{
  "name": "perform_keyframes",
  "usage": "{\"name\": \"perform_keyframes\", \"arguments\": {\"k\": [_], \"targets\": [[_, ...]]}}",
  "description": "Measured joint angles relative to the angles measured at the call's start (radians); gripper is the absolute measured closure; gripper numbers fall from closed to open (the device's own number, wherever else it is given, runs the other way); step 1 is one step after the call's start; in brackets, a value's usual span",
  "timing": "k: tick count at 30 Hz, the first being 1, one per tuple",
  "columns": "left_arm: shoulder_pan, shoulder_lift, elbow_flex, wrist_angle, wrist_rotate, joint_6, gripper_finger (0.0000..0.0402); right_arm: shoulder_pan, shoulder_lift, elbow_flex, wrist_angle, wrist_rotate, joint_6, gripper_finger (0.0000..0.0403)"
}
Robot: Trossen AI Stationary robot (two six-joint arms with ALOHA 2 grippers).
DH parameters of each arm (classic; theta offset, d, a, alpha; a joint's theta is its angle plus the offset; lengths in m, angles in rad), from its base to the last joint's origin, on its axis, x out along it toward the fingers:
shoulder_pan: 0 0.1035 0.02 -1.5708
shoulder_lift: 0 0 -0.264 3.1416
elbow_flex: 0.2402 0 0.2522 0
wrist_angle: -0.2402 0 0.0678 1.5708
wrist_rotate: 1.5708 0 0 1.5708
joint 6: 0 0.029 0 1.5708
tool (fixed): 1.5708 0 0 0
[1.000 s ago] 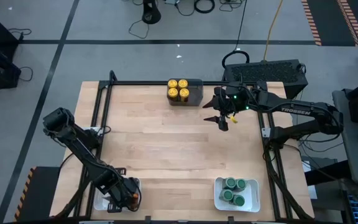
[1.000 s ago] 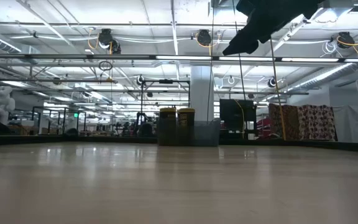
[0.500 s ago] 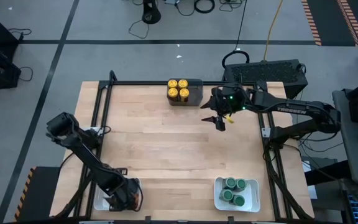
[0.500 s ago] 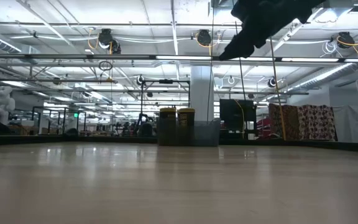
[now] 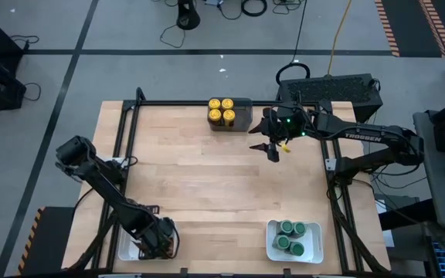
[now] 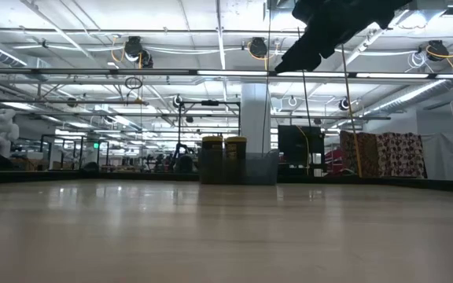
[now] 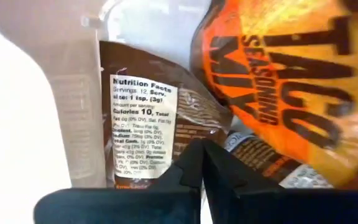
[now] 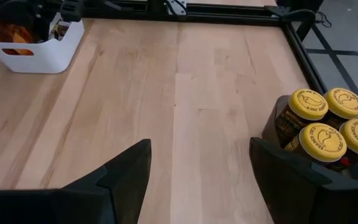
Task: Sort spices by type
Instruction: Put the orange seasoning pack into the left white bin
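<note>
The left gripper (image 5: 159, 241), clenched empty, sat in the tray (image 5: 123, 249) at the table's near-left corner; lifting could snag a packet (image 7: 278, 68). The right gripper (image 5: 267, 147) hung released.

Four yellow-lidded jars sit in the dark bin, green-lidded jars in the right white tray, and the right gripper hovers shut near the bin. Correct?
Not quite: the right gripper is open, as the right wrist view shows. The yellow-lidded jars in the bin and green-lidded jars in the tray are right.
</note>
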Motion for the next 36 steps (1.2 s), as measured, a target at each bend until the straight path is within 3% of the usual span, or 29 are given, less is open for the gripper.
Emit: {"name": "perform_keyframes", "arguments": {"k": [6, 14, 22, 28, 36], "targets": [[0.000, -0.053, 0.037, -0.011, -0.015, -0.079, 0.0397, 0.000, 0.000, 0.000, 0.010, 0.000, -0.017, 0.0149], [-0.001, -0.185, 0.092, -0.168, -0.160, -0.255, 0.0399, 0.000, 0.000, 0.000, 0.049, 0.000, -0.019, 0.0149], [0.018, -0.136, 0.087, -0.116, -0.174, -0.279, 0.0395, 0.000, 0.000, 0.000, 0.072, -0.001, -0.017, 0.0149], [0.018, -0.092, 0.086, -0.049, -0.168, -0.272, 0.0340, 0.000, 0.000, 0.000, 0.042, -0.002, -0.002, 0.0149], [0.017, -0.077, 0.086, -0.049, -0.156, -0.273, 0.0238, 0.000, 0.000, 0.000, 0.036, -0.004, -0.002, 0.0149]]}}
